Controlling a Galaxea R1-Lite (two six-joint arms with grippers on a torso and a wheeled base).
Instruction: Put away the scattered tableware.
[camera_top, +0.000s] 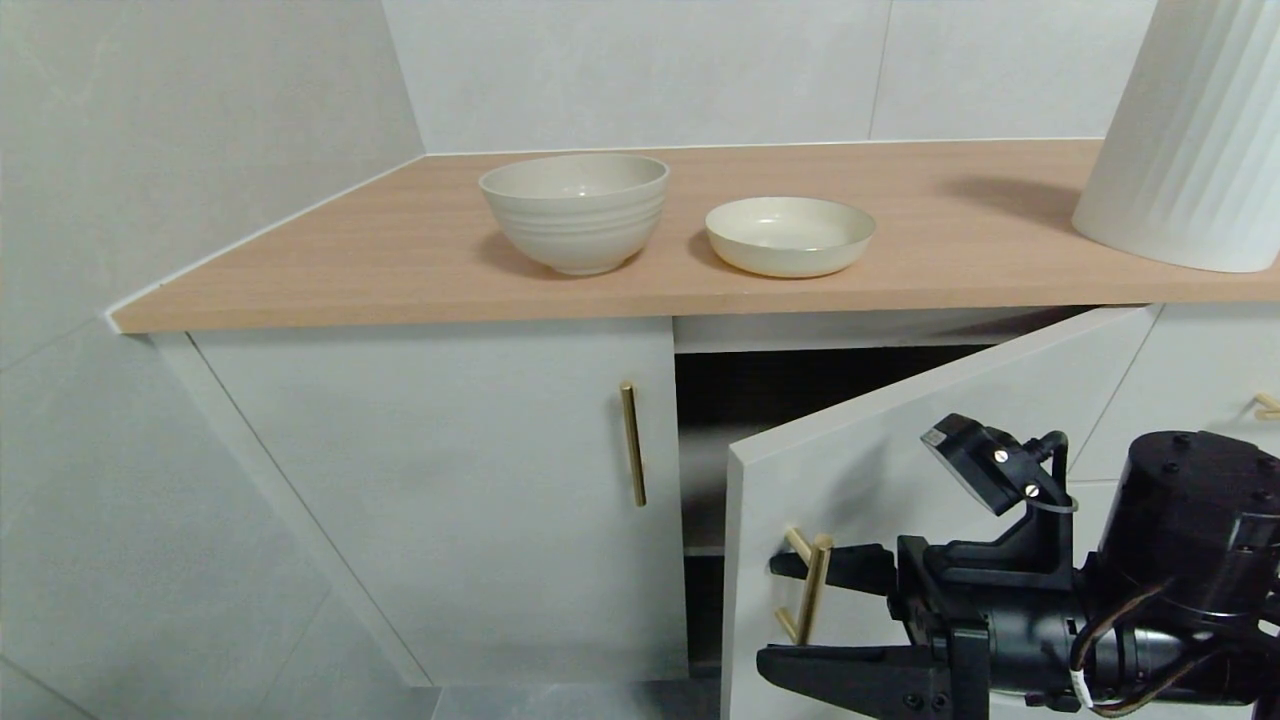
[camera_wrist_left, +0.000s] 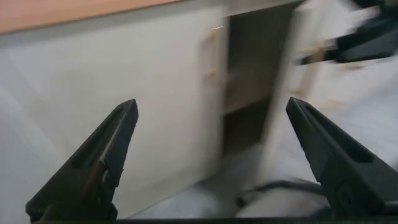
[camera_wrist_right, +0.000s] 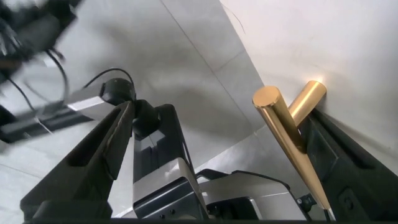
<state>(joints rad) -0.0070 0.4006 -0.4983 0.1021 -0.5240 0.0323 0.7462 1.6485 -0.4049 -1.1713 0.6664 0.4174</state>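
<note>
Cupboard-opening is the step in hand: the right claw (camera_top: 772, 614) sits at the brass handle (camera_top: 808, 585) of the right-hand door (camera_top: 900, 470), its 2 fingers spread wide, 1 hooked behind the bar and the other below it, pinching nothing. The right wrist view shows the handle (camera_wrist_right: 289, 134) lying just beside 1 finger, with open space across to the other. The door stands partly open, and its free edge leaves a dark gap beside the closed left door (camera_top: 430, 500). The tableware waits on the wooden counter (camera_top: 300, 290): 1 deep bowl (camera_top: 575, 210) and 1 shallow dish (camera_top: 790, 235), near each other but apart, both set back from the front edge. The left claw (camera_wrist_left: 208, 106) hangs low, facing the cupboard, fingers spread and empty. The next move likely calls for bringing the left claw in toward the closed left door, keeping the hooked finger seated against the bar so that it does not slip off. The gap looks too narrow yet for a bowl, a shelf (camera_top: 700, 548) crosses the inside, and a tall white ribbed vessel (camera_top: 1190, 140) crowds the counter's right end.
</note>
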